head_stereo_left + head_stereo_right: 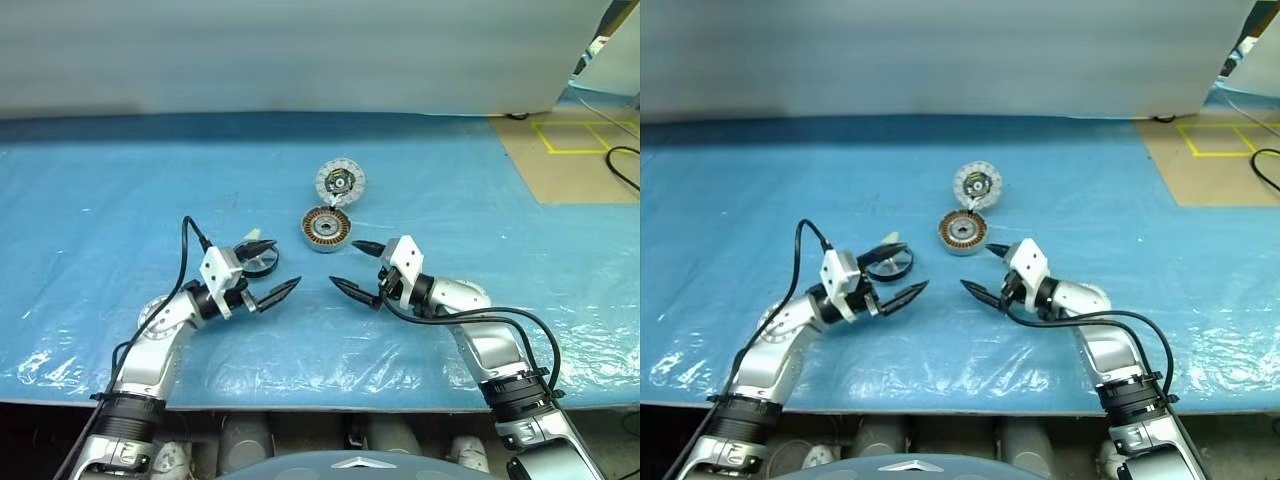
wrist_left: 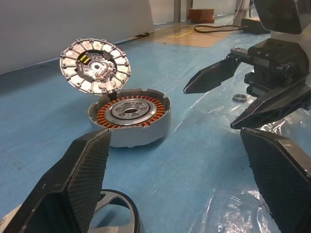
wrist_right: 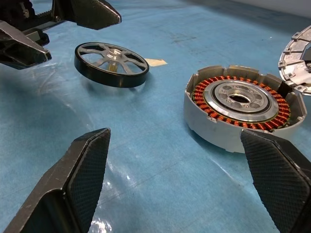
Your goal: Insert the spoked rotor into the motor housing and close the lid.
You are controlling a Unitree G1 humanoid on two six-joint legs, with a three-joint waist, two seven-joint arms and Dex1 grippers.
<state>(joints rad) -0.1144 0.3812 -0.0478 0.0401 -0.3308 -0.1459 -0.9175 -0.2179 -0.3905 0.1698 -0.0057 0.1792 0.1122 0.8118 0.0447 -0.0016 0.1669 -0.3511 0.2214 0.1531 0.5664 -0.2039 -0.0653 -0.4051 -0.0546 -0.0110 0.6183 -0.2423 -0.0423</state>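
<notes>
I am working over a counter (image 1: 90,200) covered in a blue sheet, and everything for the job is lying near its middle so both arms are reaching it without stretching. My left gripper (image 1: 268,268) and right gripper (image 1: 360,268) are hovering low over the sheet, pointing inward at each other, both with jaws spread wide apart and gripping nothing; I judge I am holding them this way so either one is ready to close on a part.

The motor housing (image 1: 327,229) is sitting flat with its copper windings facing up, which is leaving the centre open to receive the rotor. The lid (image 1: 340,182) is leaning tilted just behind the housing, touching its far rim, segmented face towards me, so it is staying clear of the opening until the rotor is in.

The spoked rotor (image 3: 112,57) is lying flat on the sheet, apart from the housing on my left side, right under the far finger of my left jaws. I reckon that arm is taking the pick-up.
</notes>
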